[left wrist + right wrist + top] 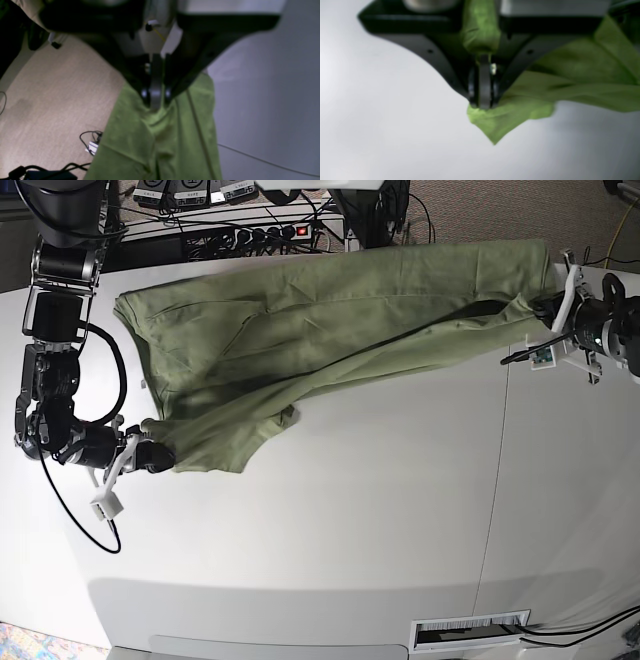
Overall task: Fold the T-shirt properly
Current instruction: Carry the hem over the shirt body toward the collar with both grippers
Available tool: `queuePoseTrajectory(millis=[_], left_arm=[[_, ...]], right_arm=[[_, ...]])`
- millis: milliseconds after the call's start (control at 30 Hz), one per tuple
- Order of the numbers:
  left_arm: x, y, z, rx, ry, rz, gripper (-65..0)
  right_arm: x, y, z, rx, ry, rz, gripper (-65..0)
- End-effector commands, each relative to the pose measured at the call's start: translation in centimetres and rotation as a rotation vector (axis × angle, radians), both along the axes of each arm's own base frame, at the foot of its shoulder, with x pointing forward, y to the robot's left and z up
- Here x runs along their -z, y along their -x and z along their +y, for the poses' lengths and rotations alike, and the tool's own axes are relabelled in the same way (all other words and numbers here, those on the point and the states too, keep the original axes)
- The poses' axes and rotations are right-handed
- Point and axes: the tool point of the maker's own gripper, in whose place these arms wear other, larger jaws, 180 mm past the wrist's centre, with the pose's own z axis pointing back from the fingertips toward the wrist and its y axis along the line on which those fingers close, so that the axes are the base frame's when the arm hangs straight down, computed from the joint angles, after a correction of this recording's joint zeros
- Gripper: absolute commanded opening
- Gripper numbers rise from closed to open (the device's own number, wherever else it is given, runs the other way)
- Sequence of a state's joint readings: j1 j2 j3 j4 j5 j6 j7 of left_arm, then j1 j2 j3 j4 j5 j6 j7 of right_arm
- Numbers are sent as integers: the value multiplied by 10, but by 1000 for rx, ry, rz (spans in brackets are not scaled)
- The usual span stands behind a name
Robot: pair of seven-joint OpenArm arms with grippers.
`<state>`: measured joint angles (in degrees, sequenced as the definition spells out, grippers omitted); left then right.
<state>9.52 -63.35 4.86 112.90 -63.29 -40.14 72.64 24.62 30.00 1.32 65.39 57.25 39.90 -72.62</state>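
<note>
The sage-green T-shirt (pixel 330 320) lies stretched across the white table (pixel 350 530), from its near-left part to the far right edge. My left gripper (pixel 548 308) is at the table's right edge, shut on one end of the shirt. In the left wrist view the left gripper (pixel 155 106) pinches bunched fabric, and the T-shirt (pixel 162 142) hangs down below it. My right gripper (pixel 152 457) is at the left, shut on the other end. In the right wrist view the right gripper (pixel 482 106) clamps a pointed corner of the T-shirt (pixel 570 82), with more cloth bunched up between its fingers.
A power strip (pixel 270 230) with a red switch and several cables lies behind the table's far edge. Carpet with loose cables (pixel 90 142) and a black adapter (pixel 50 175) lies beyond the table's far edge. A vertical seam (pixel 495 480) crosses the tabletop; a labelled slot (pixel 470 632) sits at its near edge.
</note>
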Motion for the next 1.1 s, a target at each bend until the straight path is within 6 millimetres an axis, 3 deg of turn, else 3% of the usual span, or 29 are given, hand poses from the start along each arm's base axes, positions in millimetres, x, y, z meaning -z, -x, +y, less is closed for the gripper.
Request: queuePoseTrajectory(millis=[0,167,433,600,867,1067], left_arm=[[-8,-3,5,6,-16,-7,-650],[-5,12,0,5,15,57,-650],[15,52,11,19,-51,180,-650],[18,55,18,25,-90,178,-650],[19,54,18,23,-86,177,-650],[19,54,17,23,-86,177,-650]], right_arm=[[-22,-11,-5,1,-3,-55,-650],[-15,-2,-7,-20,26,-4,-650],[-10,5,-8,-37,45,37,-650],[-22,3,-5,-40,-23,8,-650],[-42,6,-17,-35,-70,-17,-650],[-40,8,-17,-35,-73,-12,-650]])
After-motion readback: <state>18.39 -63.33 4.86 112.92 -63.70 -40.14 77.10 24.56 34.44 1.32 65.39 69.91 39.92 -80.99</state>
